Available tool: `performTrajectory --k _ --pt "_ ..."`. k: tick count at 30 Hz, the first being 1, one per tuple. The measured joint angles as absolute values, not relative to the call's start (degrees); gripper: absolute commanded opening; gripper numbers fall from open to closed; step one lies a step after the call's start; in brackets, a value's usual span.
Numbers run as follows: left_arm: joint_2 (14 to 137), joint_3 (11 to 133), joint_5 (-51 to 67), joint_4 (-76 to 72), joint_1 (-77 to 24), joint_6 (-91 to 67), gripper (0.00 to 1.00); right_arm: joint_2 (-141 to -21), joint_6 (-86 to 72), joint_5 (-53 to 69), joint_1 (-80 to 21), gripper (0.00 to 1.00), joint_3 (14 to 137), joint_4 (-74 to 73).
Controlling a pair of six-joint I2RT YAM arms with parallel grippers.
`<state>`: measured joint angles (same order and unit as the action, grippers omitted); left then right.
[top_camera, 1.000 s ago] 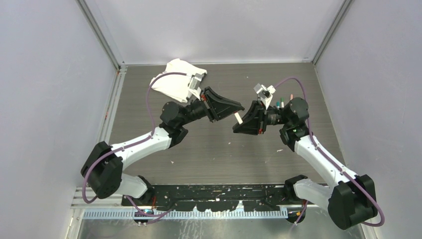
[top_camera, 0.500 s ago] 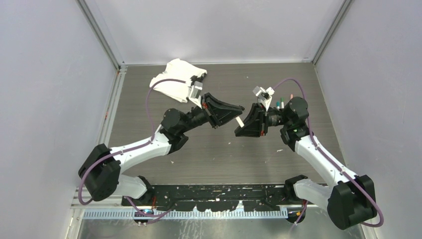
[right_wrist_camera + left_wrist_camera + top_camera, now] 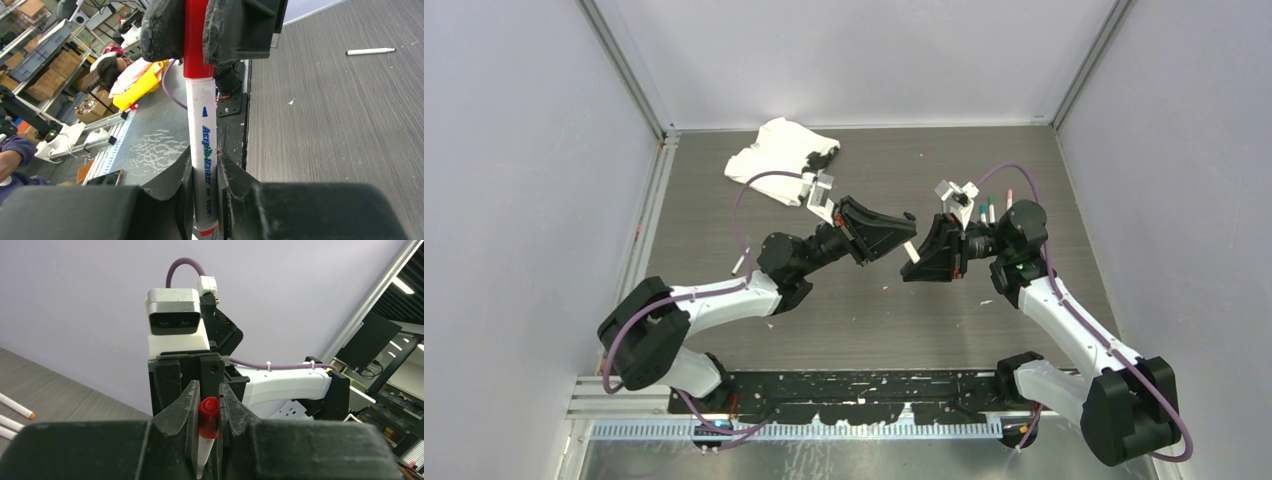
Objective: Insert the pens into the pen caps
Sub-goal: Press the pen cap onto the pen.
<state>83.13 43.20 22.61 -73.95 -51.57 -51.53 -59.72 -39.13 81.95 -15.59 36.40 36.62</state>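
A white pen (image 3: pixel 202 150) printed "Acrylic Marker" is pinched at its lower barrel by my right gripper (image 3: pixel 204 165), which is shut on it. Its upper end sits inside a red pen cap (image 3: pixel 196 40). My left gripper (image 3: pixel 209 389) is shut on that red cap (image 3: pixel 209 415), and the white barrel runs down from it between the fingers. From above, the two grippers meet tip to tip over the table's middle, left gripper (image 3: pixel 902 232) and right gripper (image 3: pixel 916 262), with the pen (image 3: pixel 911 249) bridging them.
A crumpled white cloth (image 3: pixel 774 160) lies at the back left. Loose pens lie on the table (image 3: pixel 15 407), one more (image 3: pixel 370 51) off to the side, another (image 3: pixel 742 262) by the left arm. A few white pens with coloured ends lie beside the right arm.
The joined grippers drifted slightly right and toward the near edge with the pen between them. The left arm's elbow swung rightward. Both grips look unchanged.
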Motion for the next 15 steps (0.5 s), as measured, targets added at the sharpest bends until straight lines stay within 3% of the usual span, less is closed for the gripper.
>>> performTrajectory --k 7,15 --pt "78.13 41.32 22.20 -65.95 -51.99 -49.06 0.01 -59.53 -39.62 82.74 -15.29 0.01 35.64 37.52" --pt "80.18 41.34 20.38 -69.45 -53.84 -46.59 0.01 -59.51 -40.97 84.62 -14.52 0.01 34.68 40.47"
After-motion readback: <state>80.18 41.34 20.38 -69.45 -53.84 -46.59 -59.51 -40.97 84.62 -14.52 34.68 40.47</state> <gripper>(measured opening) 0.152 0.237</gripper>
